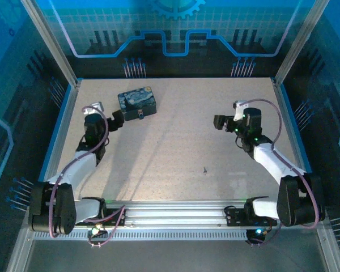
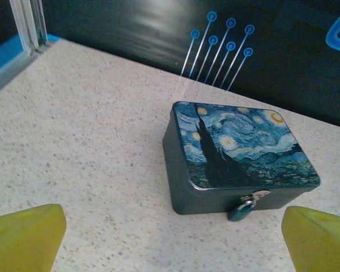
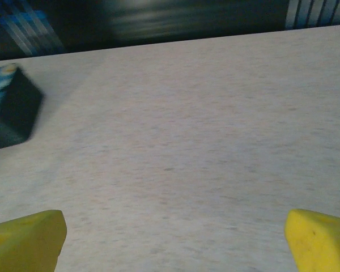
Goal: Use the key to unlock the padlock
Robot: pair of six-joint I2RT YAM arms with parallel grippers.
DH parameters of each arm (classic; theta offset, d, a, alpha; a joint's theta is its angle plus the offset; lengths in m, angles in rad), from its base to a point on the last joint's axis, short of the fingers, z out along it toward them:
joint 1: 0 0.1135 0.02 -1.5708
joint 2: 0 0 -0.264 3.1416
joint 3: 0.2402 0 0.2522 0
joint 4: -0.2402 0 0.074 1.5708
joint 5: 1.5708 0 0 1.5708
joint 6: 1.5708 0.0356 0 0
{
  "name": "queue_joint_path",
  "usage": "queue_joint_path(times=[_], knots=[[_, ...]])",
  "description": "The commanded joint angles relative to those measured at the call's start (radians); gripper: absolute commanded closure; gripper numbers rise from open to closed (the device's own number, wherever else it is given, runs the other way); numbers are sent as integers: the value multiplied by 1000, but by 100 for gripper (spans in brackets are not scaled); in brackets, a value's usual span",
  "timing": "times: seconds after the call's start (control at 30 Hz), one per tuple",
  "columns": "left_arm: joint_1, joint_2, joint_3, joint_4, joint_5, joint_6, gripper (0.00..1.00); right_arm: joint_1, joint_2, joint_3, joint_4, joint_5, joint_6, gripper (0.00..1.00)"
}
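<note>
A dark blue box (image 1: 137, 102) with a starry-night lid (image 2: 243, 144) lies at the back left of the table. From the silvery latch (image 2: 255, 196) on its front side hangs a small dark teal padlock (image 2: 241, 211), also visible from above (image 1: 141, 115). The key (image 1: 205, 169), a tiny dark piece, lies alone on the table right of centre. My left gripper (image 1: 116, 120) is open just left of the box, its yellow fingertips (image 2: 25, 235) wide apart with nothing between them. My right gripper (image 1: 220, 122) is open over bare table, its fingertips (image 3: 320, 241) empty. The blurred box (image 3: 8, 110) shows at the left edge of the right wrist view.
The speckled beige table (image 1: 175, 147) is bounded by a blue rim and metal frame posts (image 1: 48, 39). Dark printed panels (image 2: 215, 51) stand behind the box. An aluminium rail (image 1: 170, 215) runs along the near edge between the arm bases.
</note>
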Motion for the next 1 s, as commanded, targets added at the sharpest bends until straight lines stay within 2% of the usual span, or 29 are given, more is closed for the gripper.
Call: queue_joint_path(times=[0.0,0.1,0.33,0.47,0.67,0.8,0.97], knots=[[37,37,93,-229,120,-139,1,88,72,106,-47,-92,85,0],[81,99,193,-312,192,-185,1,166,198,228,-30,-126,121,0],[163,283,363,-333,373,-251,1,281,533,532,19,-177,207,0],[166,383,448,-338,451,-249,1,307,711,698,63,-223,297,0],[164,514,518,-301,535,-279,1,357,935,959,29,-252,355,0],[153,589,556,-290,554,-291,2,373,1068,1109,5,-267,404,0],[123,667,617,-304,559,-275,2,394,1208,1329,-111,-280,400,0]])
